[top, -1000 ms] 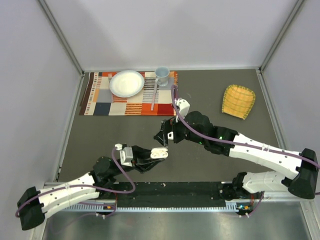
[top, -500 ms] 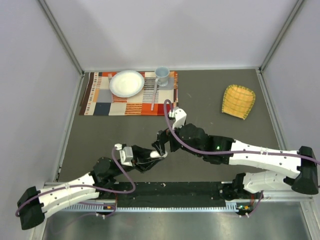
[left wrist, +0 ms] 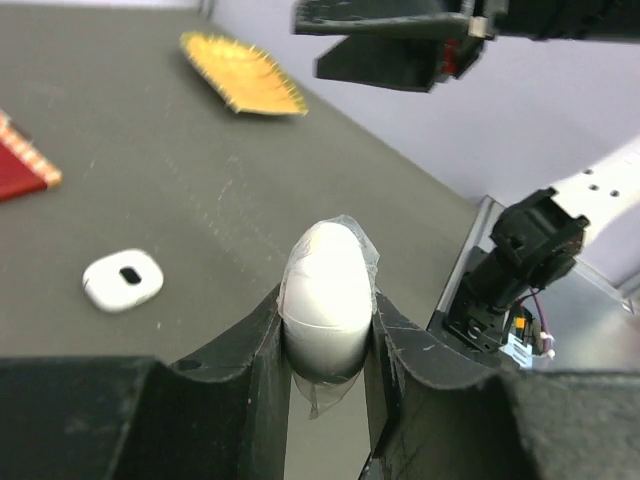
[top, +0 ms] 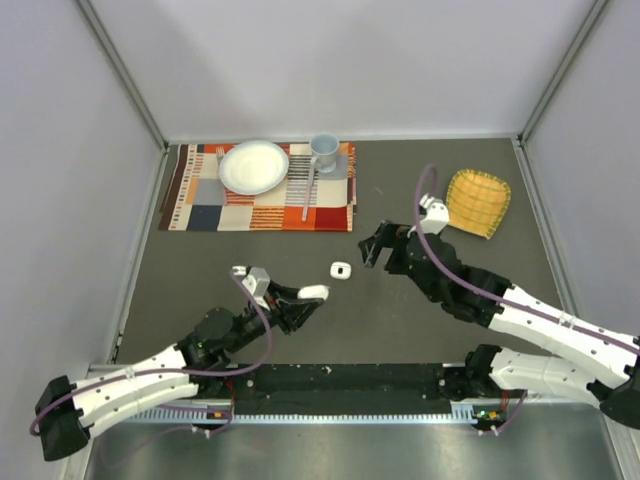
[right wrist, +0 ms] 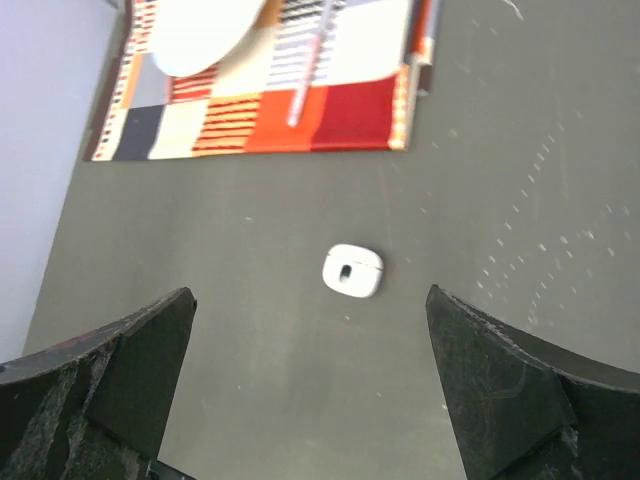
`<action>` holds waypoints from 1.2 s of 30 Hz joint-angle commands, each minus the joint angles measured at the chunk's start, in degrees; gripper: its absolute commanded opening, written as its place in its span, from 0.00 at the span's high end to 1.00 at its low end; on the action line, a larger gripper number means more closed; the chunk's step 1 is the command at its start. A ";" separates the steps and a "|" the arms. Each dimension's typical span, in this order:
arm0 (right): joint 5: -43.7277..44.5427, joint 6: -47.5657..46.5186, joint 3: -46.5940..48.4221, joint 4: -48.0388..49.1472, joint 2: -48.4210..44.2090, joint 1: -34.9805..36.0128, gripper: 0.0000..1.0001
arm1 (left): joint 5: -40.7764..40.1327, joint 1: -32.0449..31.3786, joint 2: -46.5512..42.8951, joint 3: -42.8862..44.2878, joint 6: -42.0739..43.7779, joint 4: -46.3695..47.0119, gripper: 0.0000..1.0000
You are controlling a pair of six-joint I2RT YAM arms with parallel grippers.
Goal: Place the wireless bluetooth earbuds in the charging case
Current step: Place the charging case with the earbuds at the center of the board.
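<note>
Grip check: left tool (left wrist: pixel 327 322) clamped the smooth white pebble-shaped plastic charging case (left wrist: pixel 328 268) above the dark grey bench (top: pixel 450 190), near left. Right tool (right wrist: pixel 308 300) hovered wide and empty. No earbuds were visible. An unidentified small white slotted piece (top: pixel 341 270) lay mid-bench. Step looked like presenting the case; next called for lowering it to the bench.

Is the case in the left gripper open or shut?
Shut: the case shows as one smooth closed oval with no lid raised, clamped in the left gripper.

- Left arm (top: pixel 140 385) and right arm (top: pixel 555 325): 2 sets of glossy white shells with black joints.
- A thin purple cable (top: pixel 266 335) runs along each.
- Matte black end effector fingers (right wrist: pixel 110 370).
</note>
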 commanded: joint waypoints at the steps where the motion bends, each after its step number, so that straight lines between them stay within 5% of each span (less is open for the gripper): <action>1: -6.81 8.72 -5.46 -2.34 -4.08 -5.14 0.01 | -7.80 0.14 2.34 5.06 -11.18 -9.96 1.00; 9: -9.35 12.77 -9.16 -2.69 -6.38 -5.41 0.01 | -5.80 0.31 16.63 9.98 -29.11 -17.45 1.00; 23: -11.56 13.83 -8.80 -2.86 -4.79 -5.50 0.01 | 2.73 3.21 42.57 10.96 -40.90 6.62 1.00; 36: -7.43 13.48 -11.26 -3.74 -8.31 -5.41 0.02 | 9.22 7.34 61.39 15.52 -46.62 17.09 0.92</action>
